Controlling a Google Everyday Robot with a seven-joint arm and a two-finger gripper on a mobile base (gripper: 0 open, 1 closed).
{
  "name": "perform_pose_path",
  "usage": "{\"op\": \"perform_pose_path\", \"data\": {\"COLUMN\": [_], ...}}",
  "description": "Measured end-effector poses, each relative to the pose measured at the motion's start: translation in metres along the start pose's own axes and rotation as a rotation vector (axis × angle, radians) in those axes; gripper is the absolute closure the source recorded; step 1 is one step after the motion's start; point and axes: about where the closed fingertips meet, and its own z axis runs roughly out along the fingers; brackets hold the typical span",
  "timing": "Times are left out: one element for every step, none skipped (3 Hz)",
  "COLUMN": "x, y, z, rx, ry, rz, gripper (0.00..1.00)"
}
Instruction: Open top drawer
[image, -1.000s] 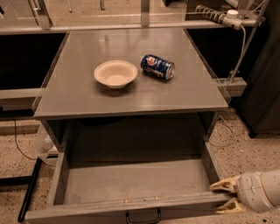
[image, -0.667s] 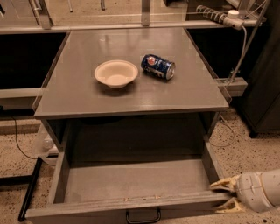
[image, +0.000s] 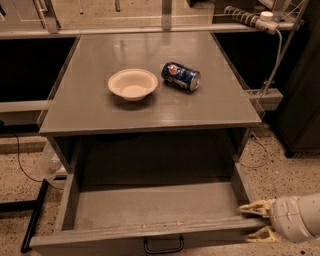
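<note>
Camera view: we found the top drawer (image: 150, 205) drawn well out toward the near side beneath the bench (image: 90, 110), showing its deep, matte grey box. We judged the opening essentially done. The end effector (image: 250, 222) was at the drawer's near right corner, its pale fingers spread astride the front panel. The black loop handle (image: 164, 245) hung free.

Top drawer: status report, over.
Pincer at front right corner of top drawer. Drawer wide open. Bowl and can on tabletop, nothing blocking.
</note>
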Motion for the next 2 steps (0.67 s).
{"op": "perform_pose_path", "data": {"x": [0.0000,0.0000], "y": [0.0000,0.0000], "z": [0.0000,0.0000], "rx": [0.000,0.000], "ry": [0.000,0.000], "rz": [0.000,0.000], "gripper": [0.00,0.00]}}
